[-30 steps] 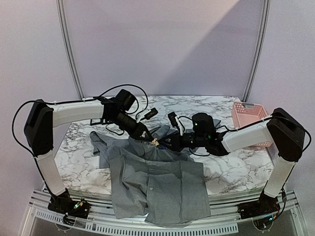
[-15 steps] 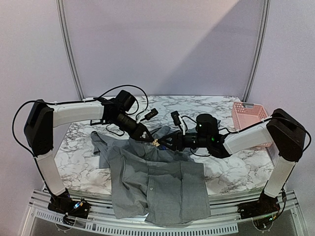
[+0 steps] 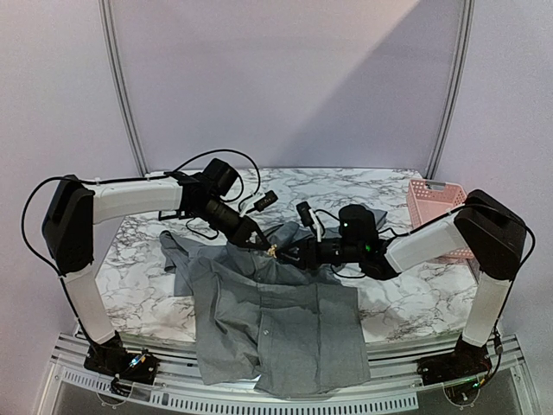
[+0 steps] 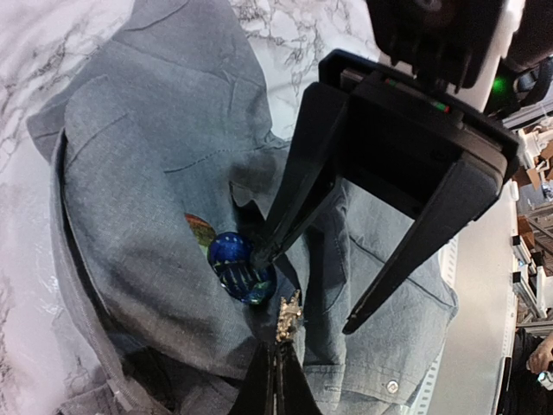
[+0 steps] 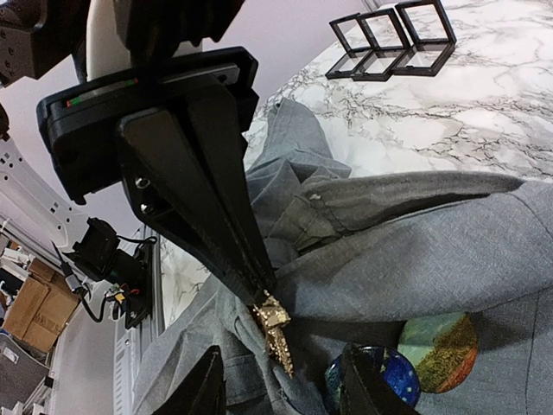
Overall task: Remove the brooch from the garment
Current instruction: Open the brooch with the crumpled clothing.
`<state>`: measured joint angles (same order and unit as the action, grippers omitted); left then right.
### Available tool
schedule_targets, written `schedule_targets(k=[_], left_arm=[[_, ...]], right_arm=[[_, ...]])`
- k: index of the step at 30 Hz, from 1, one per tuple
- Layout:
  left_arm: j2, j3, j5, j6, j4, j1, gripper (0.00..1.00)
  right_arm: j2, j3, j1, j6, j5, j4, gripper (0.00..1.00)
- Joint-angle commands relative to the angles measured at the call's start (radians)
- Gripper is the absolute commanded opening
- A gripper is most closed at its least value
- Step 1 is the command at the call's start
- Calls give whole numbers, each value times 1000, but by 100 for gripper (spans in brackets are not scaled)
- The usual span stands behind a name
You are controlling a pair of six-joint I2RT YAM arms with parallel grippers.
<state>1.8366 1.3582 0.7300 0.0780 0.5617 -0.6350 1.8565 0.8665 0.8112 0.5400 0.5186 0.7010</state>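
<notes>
Near mid-frame in the top view, the left tool pinches the small gold brooch against the grey garment. The right tool gapes wide beside it. Only the wrist views reveal a blue badge. At right, a pink basket sits on the tabletop, contents unseen.

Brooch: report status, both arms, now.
Status: left fingers shut on brooch. Then right fingers open, one tip at the blue badge. Pin over the shirt front; cannot tell whether unpinned.
</notes>
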Motion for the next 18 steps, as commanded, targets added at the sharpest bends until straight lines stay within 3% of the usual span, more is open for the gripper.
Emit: schedule_targets(k=[1, 18], left_arm=[[-27, -8, 31, 2, -13, -9, 0], [-30, -5, 27, 3, -10, -9, 0]], right_arm=[[31, 33, -7, 8, 19, 9, 42], [68, 61, -9, 13, 45, 1, 29]])
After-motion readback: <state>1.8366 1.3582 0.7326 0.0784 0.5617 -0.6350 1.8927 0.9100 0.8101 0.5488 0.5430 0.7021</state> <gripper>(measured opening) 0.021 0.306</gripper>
